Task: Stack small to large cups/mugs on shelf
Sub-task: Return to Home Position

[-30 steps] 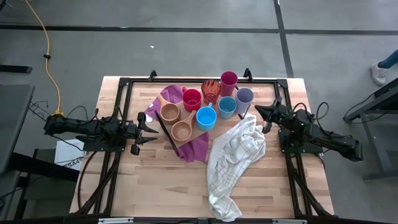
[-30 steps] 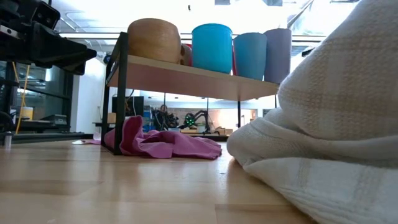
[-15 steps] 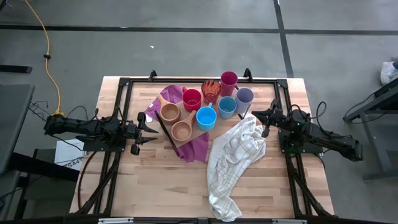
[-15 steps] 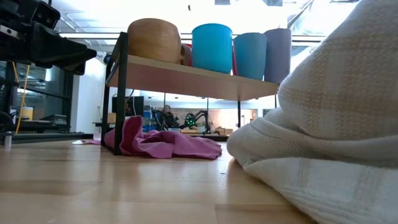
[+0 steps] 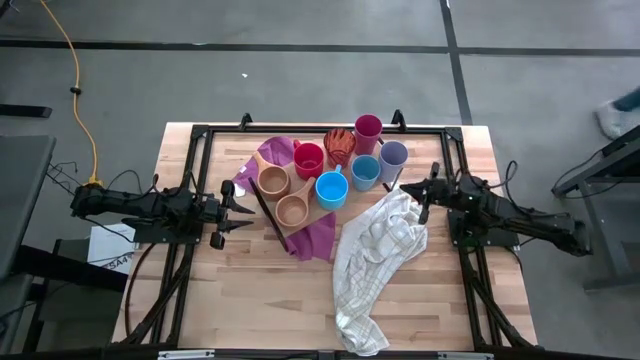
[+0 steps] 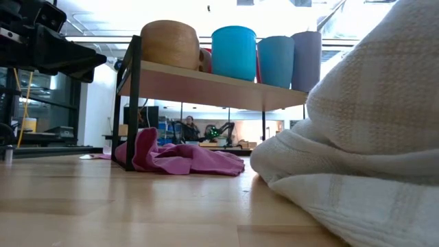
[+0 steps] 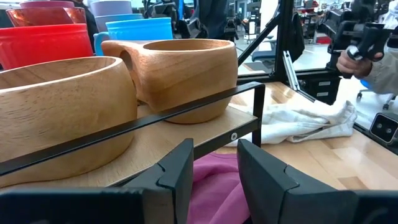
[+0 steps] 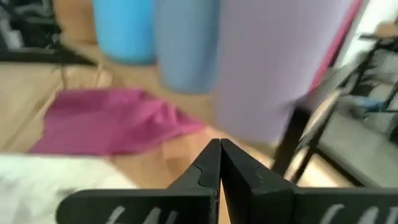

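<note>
Several cups stand on the light-wood shelf (image 6: 206, 86). They are two tan handled mugs (image 5: 273, 181) (image 5: 292, 210), a red mug (image 5: 309, 159), an orange-red cup (image 5: 340, 147), a magenta tumbler (image 5: 368, 128), two blue cups (image 5: 331, 189) (image 5: 365, 172) and a lavender tumbler (image 5: 393, 155). My right gripper (image 5: 408, 188) is shut and empty, just to the right of the lavender tumbler (image 8: 273, 62), pointing at it. My left gripper (image 5: 238, 212) is open and empty at the shelf's left end, facing the tan mugs (image 7: 186, 74).
A purple cloth (image 5: 315, 240) lies under the shelf. A white checked towel (image 5: 375, 250) is heaped on the table's right half, just under my right gripper. The shelf's black frame bar (image 7: 155, 121) crosses in front of my left gripper. A person's hand (image 7: 354, 62) shows beyond the table.
My right gripper has moved down and slightly toward the table's front edge. The cups and the towel have stayed where they were.
</note>
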Available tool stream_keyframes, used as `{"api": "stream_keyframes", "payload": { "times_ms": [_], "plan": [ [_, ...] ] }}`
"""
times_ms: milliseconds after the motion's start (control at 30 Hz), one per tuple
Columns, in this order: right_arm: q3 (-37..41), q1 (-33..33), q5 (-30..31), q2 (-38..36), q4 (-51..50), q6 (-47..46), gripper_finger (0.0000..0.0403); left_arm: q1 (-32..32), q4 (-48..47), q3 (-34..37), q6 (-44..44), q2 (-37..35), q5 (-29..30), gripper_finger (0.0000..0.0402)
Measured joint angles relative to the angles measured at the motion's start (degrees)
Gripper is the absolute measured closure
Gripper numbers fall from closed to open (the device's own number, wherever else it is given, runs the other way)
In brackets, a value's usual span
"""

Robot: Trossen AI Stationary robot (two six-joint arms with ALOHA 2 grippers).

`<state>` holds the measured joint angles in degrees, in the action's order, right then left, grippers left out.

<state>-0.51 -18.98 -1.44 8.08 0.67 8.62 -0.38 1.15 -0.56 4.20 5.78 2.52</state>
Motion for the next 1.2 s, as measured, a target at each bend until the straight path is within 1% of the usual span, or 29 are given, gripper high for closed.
{"api": "stream_keyframes", "payload": {
  "times_ms": [133, 300, 433, 533, 800, 1000, 1133, 1200],
  "plan": [
    [0.04, 0.00, -5.56, 3.79, 0.86, 0.38, 0.0403, -0.01, -0.01, 0.00, -0.01, -0.01, 0.01, 0.0291],
    [0.04, 0.00, -14.08, 2.76, 2.30, -0.05, 0.0403, -0.02, -0.02, 0.00, -0.02, -0.02, 0.02, 0.0291],
    [0.04, 0.02, -15.63, 0.56, 2.51, 0.17, 0.0403, 0.00, -0.01, 0.00, -0.01, -0.01, 0.01, 0.0291],
    [0.04, 0.02, -14.15, 0.12, 2.32, 0.83, 0.0403, -0.01, 0.00, 0.00, -0.01, -0.01, 0.00, 0.0291],
    [0.04, 0.02, -5.45, -0.04, 1.19, 0.64, 0.0403, -0.02, 0.00, 0.00, 0.00, 0.00, 0.01, 0.0291],
    [0.04, 0.02, 0.41, -3.99, 0.64, -0.06, 0.0403, 0.00, 0.00, 0.00, -0.02, 0.00, 0.02, 0.0291],
    [0.04, 0.00, 1.27, -7.52, 0.33, -1.05, 0.0403, -0.01, -0.01, 0.00, 0.00, -0.01, 0.01, 0.0291],
    [0.07, 0.01, 1.27, -7.93, 0.66, -1.89, 0.0403, 0.00, -0.02, 0.00, 0.00, 0.00, 0.02, 0.0291]
  ]
}}
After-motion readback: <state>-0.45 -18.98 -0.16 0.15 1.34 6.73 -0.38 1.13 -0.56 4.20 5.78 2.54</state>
